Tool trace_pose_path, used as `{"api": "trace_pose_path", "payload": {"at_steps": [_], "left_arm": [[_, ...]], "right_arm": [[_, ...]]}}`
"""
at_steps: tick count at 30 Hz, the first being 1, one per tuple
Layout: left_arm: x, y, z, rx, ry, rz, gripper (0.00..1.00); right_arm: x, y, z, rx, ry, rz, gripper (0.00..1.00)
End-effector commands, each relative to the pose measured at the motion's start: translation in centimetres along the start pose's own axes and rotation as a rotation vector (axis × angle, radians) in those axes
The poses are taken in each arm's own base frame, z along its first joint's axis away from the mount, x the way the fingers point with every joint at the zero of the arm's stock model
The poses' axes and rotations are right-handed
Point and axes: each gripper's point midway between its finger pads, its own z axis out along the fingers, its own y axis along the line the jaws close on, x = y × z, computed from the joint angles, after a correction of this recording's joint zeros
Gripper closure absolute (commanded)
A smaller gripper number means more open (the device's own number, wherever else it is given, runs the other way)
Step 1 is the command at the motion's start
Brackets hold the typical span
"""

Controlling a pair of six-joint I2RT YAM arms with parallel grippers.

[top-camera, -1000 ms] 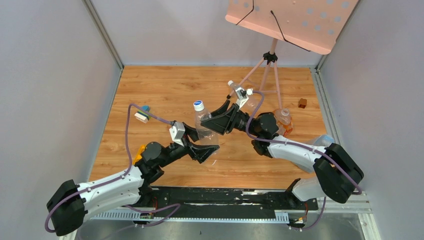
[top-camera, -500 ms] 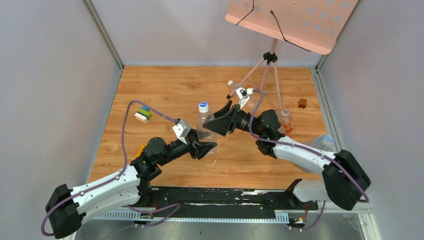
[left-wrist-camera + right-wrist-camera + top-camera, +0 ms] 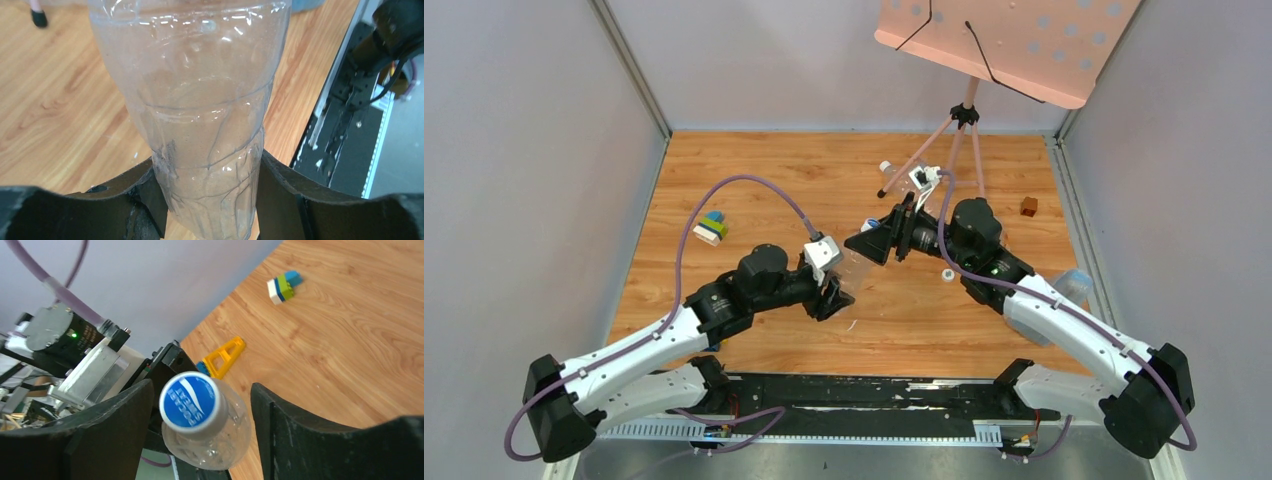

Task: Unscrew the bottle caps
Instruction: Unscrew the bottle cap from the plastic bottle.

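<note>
A clear plastic bottle [image 3: 854,268] with a blue-topped cap [image 3: 865,226] is held up over the table's middle. My left gripper [image 3: 835,296] is shut on the bottle's lower body; in the left wrist view both pads squeeze the bottle [image 3: 200,100] inside the gripper [image 3: 207,200]. My right gripper [image 3: 876,240] is open and straddles the cap. In the right wrist view the cap [image 3: 190,402] sits between the spread fingers [image 3: 112,432] of the gripper [image 3: 200,415], with gaps on both sides. A loose white cap [image 3: 947,275] lies on the table.
A second bottle with a white cap [image 3: 885,166] lies at the back by the pink stand's legs [image 3: 964,150]. A brown cube [image 3: 1028,206] sits far right, another bottle [image 3: 1074,284] near the right edge. Stacked toy blocks [image 3: 711,228] lie left; a yellow piece [image 3: 222,357] lies below.
My left arm has lowered the bottle a little and tipped it toward the right gripper. My right gripper has swung round and now has its open fingers either side of the blue cap.
</note>
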Motion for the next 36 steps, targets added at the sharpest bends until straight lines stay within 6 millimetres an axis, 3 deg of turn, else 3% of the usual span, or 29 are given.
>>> {"api": "trace_pose_path", "payload": {"at_steps": [1,4,7,10,11,15,19,24,36], "left_arm": [[1.2,-0.8,0.2,0.063,0.107,0.034,0.67],[1.0,-0.8,0.3,0.058,0.095,0.028,0.65],[0.8,-0.4,0.2,0.033,0.066,0.024,0.55],[0.1,-0.1,0.1,0.010,-0.010,0.017,0.35],[-0.9,-0.1,0.0,0.004,-0.058,0.016,0.33],[-1.6,0.0,0.2,-0.001,-0.141,-0.002,0.22],[-2.1,0.1,0.7,-0.002,-0.182,-0.021,0.16],[-2.4,0.3,1.4,-0.011,-0.203,-0.052,0.14],[-0.3,0.8,2.6,-0.029,-0.124,-0.070,0.20]], "right_arm": [[0.3,-1.4,-0.3,0.080,0.022,-0.022,0.35],[0.6,-1.5,-0.4,0.084,0.030,-0.018,0.52],[1.1,-1.8,-0.3,0.086,0.043,-0.009,0.68],[1.9,-1.9,-0.1,0.074,0.068,0.029,0.72],[2.2,-1.9,0.0,0.069,0.076,0.047,0.74],[3.0,-2.3,0.4,0.051,0.061,0.127,0.82],[3.9,-2.9,0.5,0.042,0.042,0.193,0.84],[4.4,-3.5,0.8,0.054,0.037,0.216,0.85],[4.2,-3.5,0.6,0.046,-0.020,0.220,0.85]]}}
